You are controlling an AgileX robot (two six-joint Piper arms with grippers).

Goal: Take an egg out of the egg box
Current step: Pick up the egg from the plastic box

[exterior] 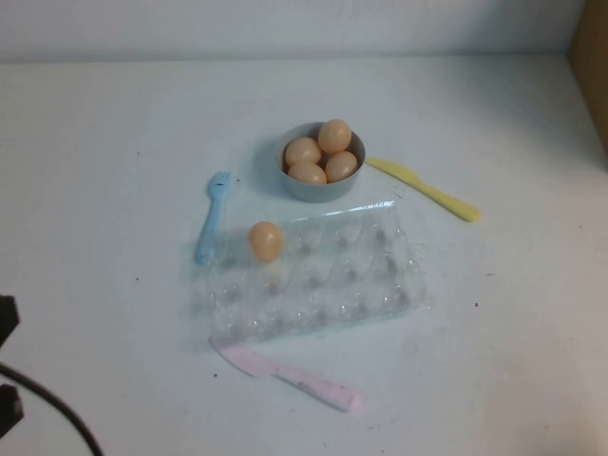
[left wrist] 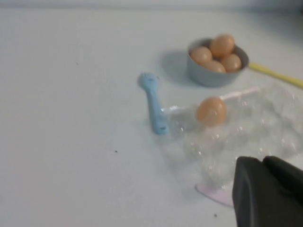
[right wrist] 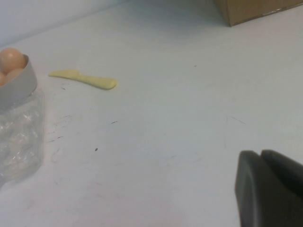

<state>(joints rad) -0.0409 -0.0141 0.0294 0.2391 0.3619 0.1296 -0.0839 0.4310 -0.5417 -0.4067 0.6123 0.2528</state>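
The egg box [exterior: 323, 275] lay flat on the white worktop [exterior: 114, 142], near its centre in the high view. One egg [exterior: 266, 240] sat in the second cup from the left in the box's far row; the other cups appeared unfilled. The same egg [left wrist: 211, 111] showed in the left wrist view, seated at the far edge of the clear plastic tray [left wrist: 251, 127].

Just beyond the box stood a grey bowl [exterior: 321, 180] holding four more eggs [exterior: 321, 154], piled together. The bowl's base stood at or just behind the far edge of the box; contact could not be resolved.

A blue fork [exterior: 211, 217] lay to the robot's left of the box, tines pointing away, handle end close to the box's corner by the egg. A yellow knife [exterior: 425, 188] lay to the right of the bowl, angled away toward the right. A pink knife [exterior: 290, 375] lay along the near edge of the box, its left end at or under the box's near-left corner.

Left end effector [left wrist: 267, 194]: only a dark part of it was seen at the edge of the left wrist view, back from the box on the near side; it was clenched, holding nothing. Right end effector [right wrist: 270, 189]: likewise only a dark part visible, over bare worktop well to the right of the box and yellow knife [right wrist: 84, 79]; it was clenched, holding nothing. Neither touched any object.

A brown cardboard box [right wrist: 251, 9] stood at the far right of the worktop.
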